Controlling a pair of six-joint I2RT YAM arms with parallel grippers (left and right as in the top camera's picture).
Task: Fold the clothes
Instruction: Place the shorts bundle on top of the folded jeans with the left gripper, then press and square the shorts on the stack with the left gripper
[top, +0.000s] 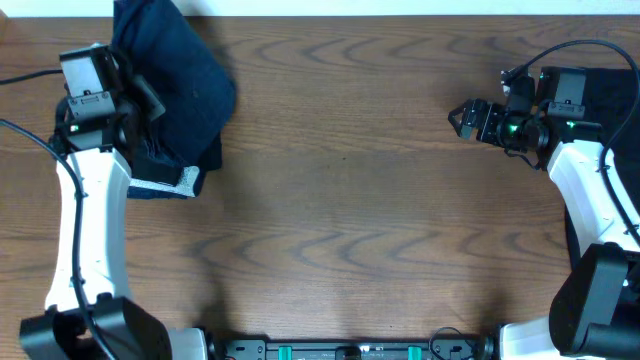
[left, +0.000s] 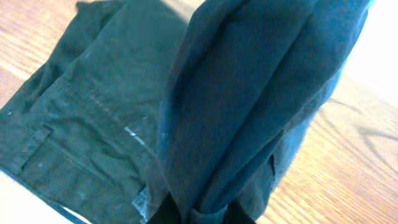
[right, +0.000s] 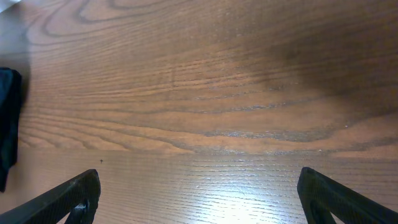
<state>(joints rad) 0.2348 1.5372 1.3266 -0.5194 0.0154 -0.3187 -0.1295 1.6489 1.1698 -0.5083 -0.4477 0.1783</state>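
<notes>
The left gripper (left: 202, 218) is clamped narrow on a navy cloth (left: 261, 93); its dark fingers (left: 163, 215) pinch a bunched fold that rises from them in a thick, upright ridge filling most of the left wrist view.

Beneath that fold a flat garment (left: 87, 118) lies spread on the table (top: 340, 200), showing a stitched seam and a pocket opening; whether it and the lifted fold are one piece cannot be told.

From overhead the navy cloth (top: 175, 75) sits at the far left corner of the table, just beside the left arm; a flatter layer sticks out from under it on the near side, with a pale edge at its corner (top: 186, 180).

The right gripper (top: 462, 117) is spread wide and holds nothing; in its wrist view the two fingers (right: 68, 199) stand far apart at the bottom corners over bare wood, well apart from the navy cloth.

A black cloth (top: 612, 85) lies at the far right edge, partly under the right arm; a dark strip (right: 7, 124) shows at the left edge of the right wrist view, too little of it to say which piece.
</notes>
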